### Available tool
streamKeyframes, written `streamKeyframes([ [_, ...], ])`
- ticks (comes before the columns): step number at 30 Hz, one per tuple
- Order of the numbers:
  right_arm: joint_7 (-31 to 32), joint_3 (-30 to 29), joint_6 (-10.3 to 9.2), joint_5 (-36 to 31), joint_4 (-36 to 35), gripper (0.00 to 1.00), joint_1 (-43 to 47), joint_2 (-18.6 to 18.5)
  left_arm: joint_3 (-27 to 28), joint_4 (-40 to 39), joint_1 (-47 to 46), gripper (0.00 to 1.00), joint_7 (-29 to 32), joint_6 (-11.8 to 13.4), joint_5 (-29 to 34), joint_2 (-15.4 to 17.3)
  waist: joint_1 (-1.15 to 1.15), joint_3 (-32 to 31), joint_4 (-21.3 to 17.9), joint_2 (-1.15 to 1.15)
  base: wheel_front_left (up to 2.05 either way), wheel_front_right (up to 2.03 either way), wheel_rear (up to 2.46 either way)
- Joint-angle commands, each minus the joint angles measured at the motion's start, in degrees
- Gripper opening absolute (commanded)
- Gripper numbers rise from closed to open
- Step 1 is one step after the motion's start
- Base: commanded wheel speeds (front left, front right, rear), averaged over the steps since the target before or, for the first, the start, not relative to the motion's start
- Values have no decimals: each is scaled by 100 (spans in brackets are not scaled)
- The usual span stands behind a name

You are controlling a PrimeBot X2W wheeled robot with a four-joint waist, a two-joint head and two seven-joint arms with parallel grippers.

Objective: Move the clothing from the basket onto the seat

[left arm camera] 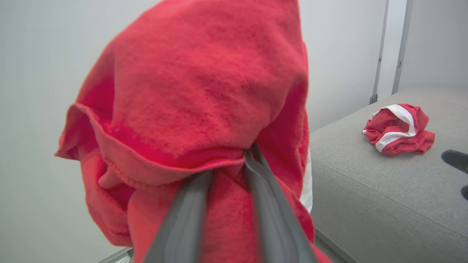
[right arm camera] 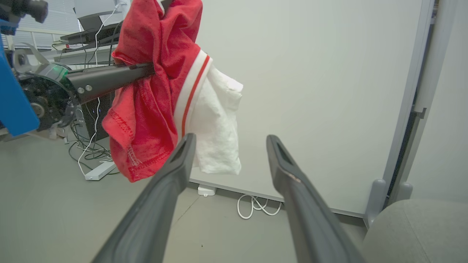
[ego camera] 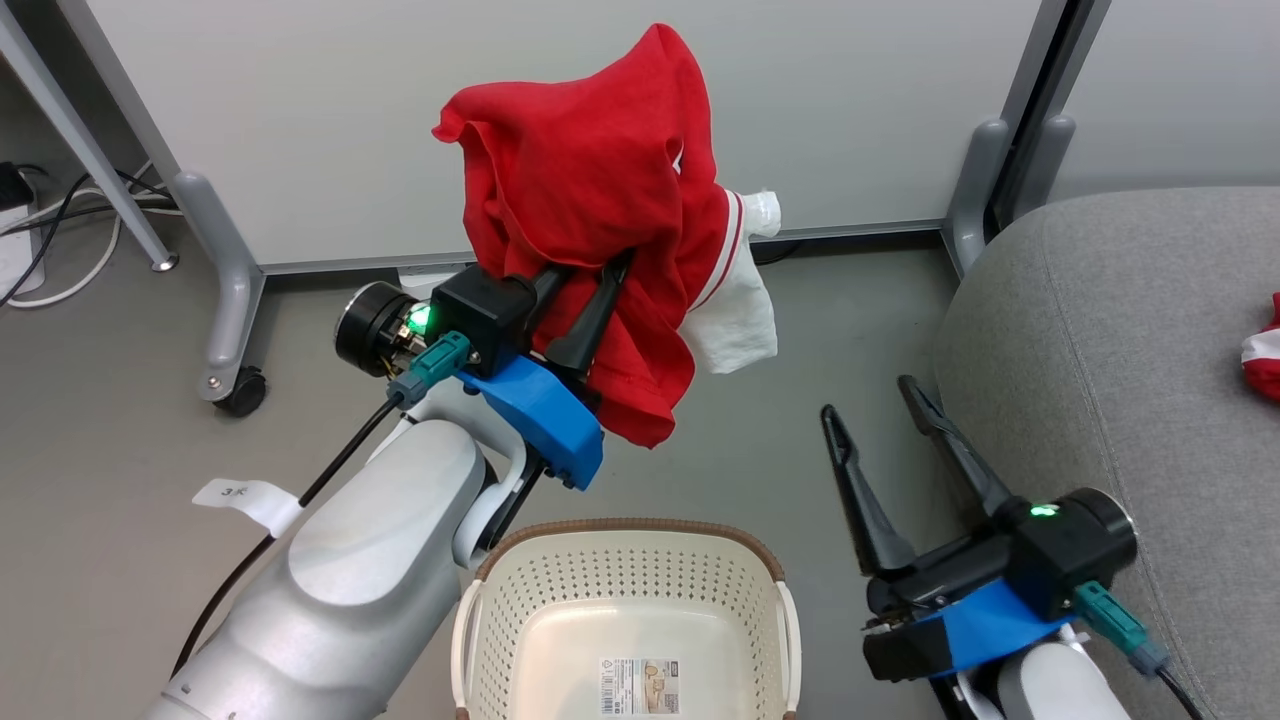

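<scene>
The left gripper's [ego camera: 592, 265] fingertips are lying buried in folds of a red jersey [ego camera: 590, 150], clamped on the cloth. The jersey is hanging bunched in the air beyond the basket [ego camera: 625, 528], a white panel dangling on its seat side. The pale left forearm is rising from below, fingers pointing toward the wall. The basket is sitting on the floor, its near half cut off and its label too small to read. A second jersey [left arm camera: 398, 128] is lying crumpled on the seat [ego camera: 1100, 330], well in from its rounded corner. The right gripper [ego camera: 868, 398] is hanging low beside the seat's edge, fingers spread apart, empty.
</scene>
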Motion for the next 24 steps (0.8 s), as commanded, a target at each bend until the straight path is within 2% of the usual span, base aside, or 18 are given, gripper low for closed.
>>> streamKeyframes([
  [1,-21,51,3,29,22,100,-92,-1,-10,-28,38,0,0,27,-25,15,0,9,4,0,0,0,0],
  [11,-21,1203,3,150,450,100,-849,-81,-78,-73,-132,0,-16,14,13,-62,0,137,94,0,0,0,0],
  [17,-21,1653,3,93,994,100,-1334,-126,-140,-97,-218,0,-37,7,49,-155,0,227,193,0,0,0,0],
  [24,-21,1920,3,33,1720,100,-1956,-72,-240,-82,-323,0,-63,-37,85,-311,0,331,311,0,0,0,0],
])
